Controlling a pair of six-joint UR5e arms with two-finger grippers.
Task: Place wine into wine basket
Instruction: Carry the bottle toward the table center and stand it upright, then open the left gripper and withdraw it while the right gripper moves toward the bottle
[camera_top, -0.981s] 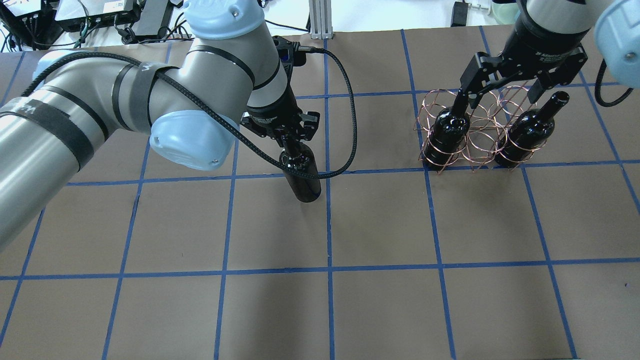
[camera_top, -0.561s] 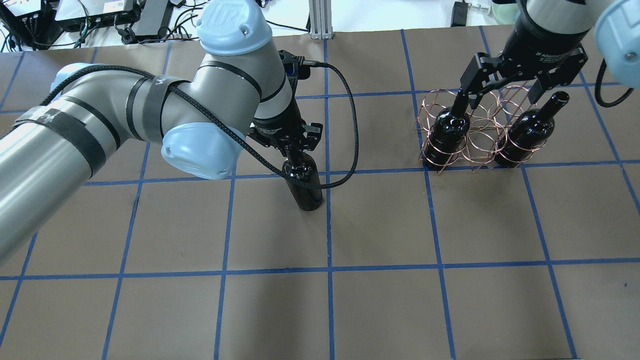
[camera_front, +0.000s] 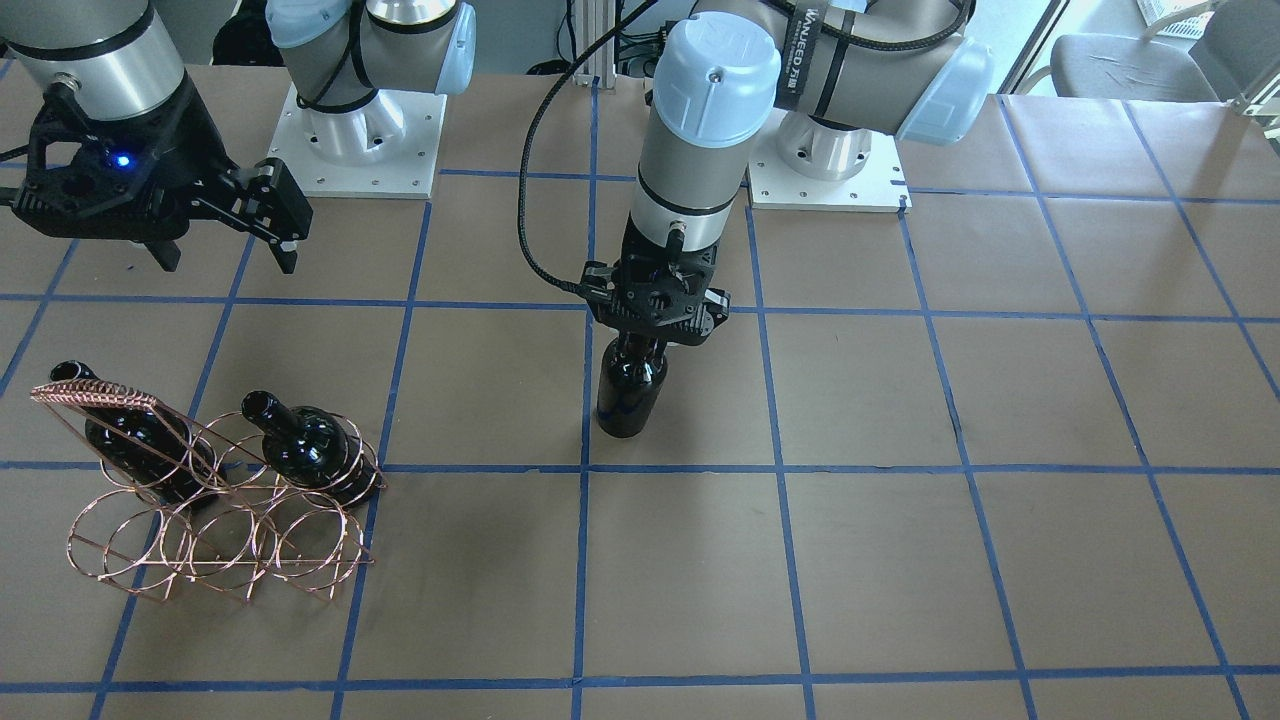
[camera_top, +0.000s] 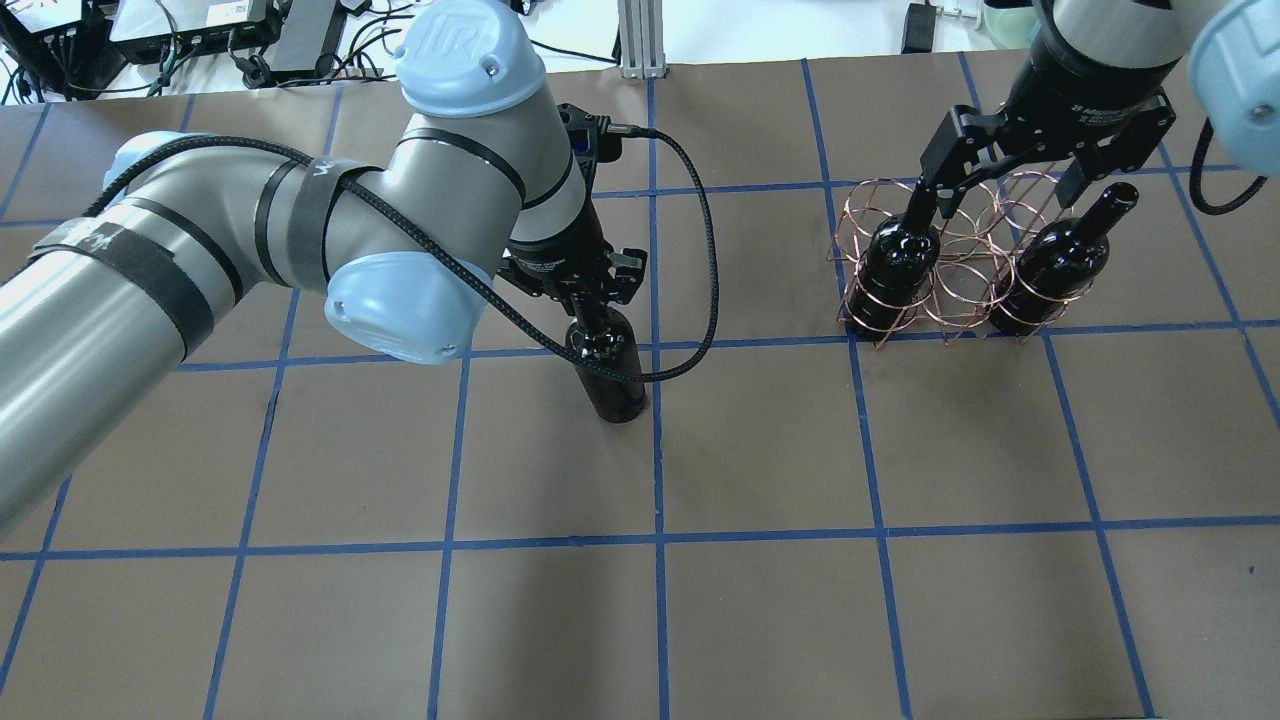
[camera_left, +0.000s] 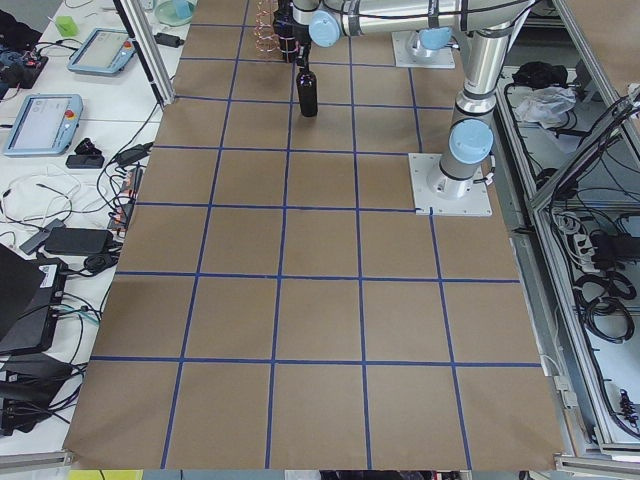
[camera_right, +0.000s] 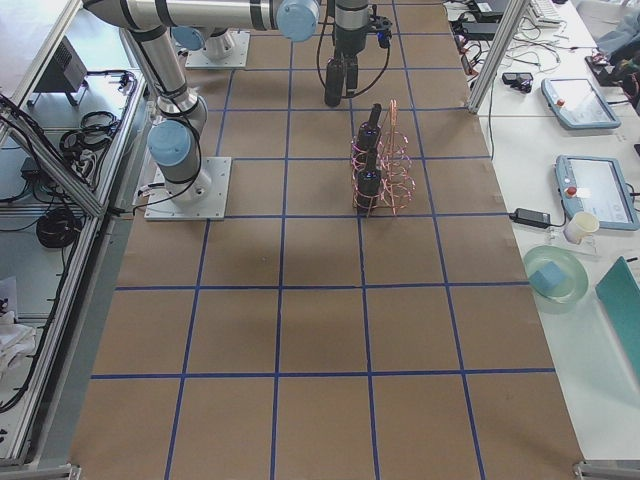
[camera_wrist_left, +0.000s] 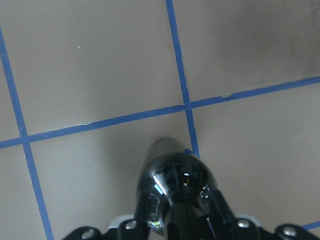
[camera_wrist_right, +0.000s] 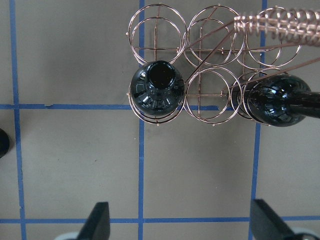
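Note:
My left gripper (camera_top: 587, 292) is shut on the neck of a glossy black wine bottle (camera_top: 612, 372), which hangs upright near the table's middle, its base at or just above the paper. The same gripper (camera_front: 652, 335) and bottle (camera_front: 630, 392) show in the front view, and the bottle (camera_wrist_left: 181, 187) fills the bottom of the left wrist view. The copper wire wine basket (camera_top: 958, 292) stands at the right and holds two look-alike bottles (camera_top: 895, 262) (camera_top: 1060, 265). My right gripper (camera_top: 1005, 180) is open and empty above the basket (camera_wrist_right: 210, 100).
The table is covered in brown paper (camera_top: 760, 450) with a blue tape grid. Cables and electronics (camera_top: 200, 30) lie beyond the far edge. The left arm's black cable (camera_top: 705, 260) loops next to the held bottle. Both arm bases (camera_front: 355, 140) stand at the robot side.
My left arm has lowered slightly, carrying the bottle with it. The right arm, the basket and its two bottles have not moved.

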